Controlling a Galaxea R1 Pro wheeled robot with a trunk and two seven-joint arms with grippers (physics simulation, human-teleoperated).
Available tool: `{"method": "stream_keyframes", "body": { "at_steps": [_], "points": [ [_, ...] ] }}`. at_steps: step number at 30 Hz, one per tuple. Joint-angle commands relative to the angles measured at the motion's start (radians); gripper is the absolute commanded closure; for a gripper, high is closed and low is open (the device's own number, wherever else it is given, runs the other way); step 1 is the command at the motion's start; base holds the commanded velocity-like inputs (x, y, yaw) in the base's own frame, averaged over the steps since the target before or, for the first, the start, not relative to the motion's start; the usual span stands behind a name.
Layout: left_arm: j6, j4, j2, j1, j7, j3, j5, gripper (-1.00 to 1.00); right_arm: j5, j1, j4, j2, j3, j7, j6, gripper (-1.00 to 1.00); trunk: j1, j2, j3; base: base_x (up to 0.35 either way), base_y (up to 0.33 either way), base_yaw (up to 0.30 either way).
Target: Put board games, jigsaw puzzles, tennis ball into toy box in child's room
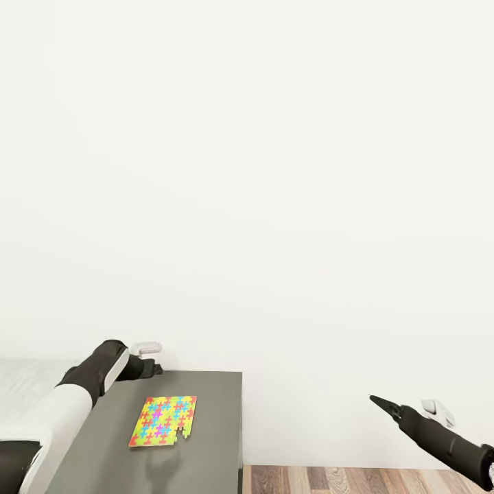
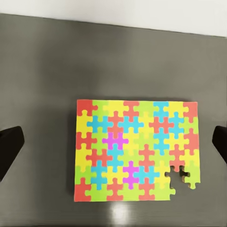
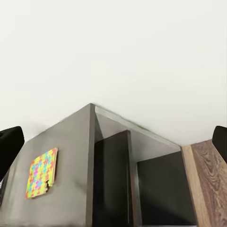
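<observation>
Dark grey top on this low cabinet, and honestly it's a pretty bare scene, white wall behind everything. Going from the left: a strip of pale surface peeks in at the edge, then the left arm comes up over the cabinet's left side, with the left gripper hanging above the back left corner. From the left wrist camera its two dark fingertips sit far apart at either side of the picture, so the pincer is spread wide with nothing in it. Right under it lies the jigsaw puzzle, flat on the cabinet top, a yellow/green/pink/blue mosaic with a bite missing from one corner, closer to the left edge than the right one. In the right wrist view, the cabinet's open side shows dark compartments. Further right there's wood-plank floor, and above it the right gripper, well apart from the cabinet, fingers spread and holding nothing.
</observation>
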Motion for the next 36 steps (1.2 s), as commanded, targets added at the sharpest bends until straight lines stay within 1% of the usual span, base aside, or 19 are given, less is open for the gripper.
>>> {"method": "stream_keyframes", "body": {
  "at_steps": [1, 2, 6, 9, 17, 22, 36],
  "points": [
    [0.002, 0.002, 0.002, 0.000, 0.004, -0.008, 0.010, -1.00, 0.004, -0.002, 0.000, 0.000, 0.004, 0.006, 0.005, -1.00, 0.000, -0.001, 0.000, 0.000, 0.000, 0.000],
    [0.000, 0.006, 0.002, 0.000, 0.005, -0.009, 0.009, -1.00, 0.005, -0.004, -0.001, 0.000, 0.015, 0.007, 0.003, -1.00, 0.000, -0.001, 0.000, 0.000, 0.000, 0.000],
    [-0.003, 0.010, 0.007, 0.000, 0.007, -0.009, 0.008, -1.00, 0.005, -0.006, -0.008, -0.002, 0.024, 0.012, 0.005, -1.00, 0.000, -0.001, 0.000, 0.000, 0.000, 0.000],
    [-0.004, 0.010, 0.010, 0.000, 0.006, -0.009, 0.008, -1.00, 0.002, -0.006, -0.035, 0.002, 0.027, 0.015, 0.009, -1.00, 0.000, -0.001, -0.001, 0.000, 0.000, 0.000],
    [-0.040, 0.011, 0.005, 0.000, 0.007, -0.015, 0.007, -1.00, -0.004, -0.007, -0.065, 0.000, 0.044, 0.016, 0.015, -1.00, 0.000, -0.001, -0.009, 0.000, 0.000, 0.000],
    [-0.044, 0.011, 0.003, 0.000, 0.007, -0.015, 0.006, -1.00, -0.003, -0.007, -0.063, -0.005, 0.048, 0.016, 0.014, -1.00, 0.000, -0.001, -0.017, 0.000, 0.000, 0.000],
    [-0.046, 0.011, 0.012, 0.000, -0.004, -0.008, 0.007, -1.00, -0.001, -0.010, -0.056, -0.009, 0.049, 0.012, 0.013, -1.00, 0.000, -0.001, -0.040, 0.000, 0.000, 0.000]
  ]
}}
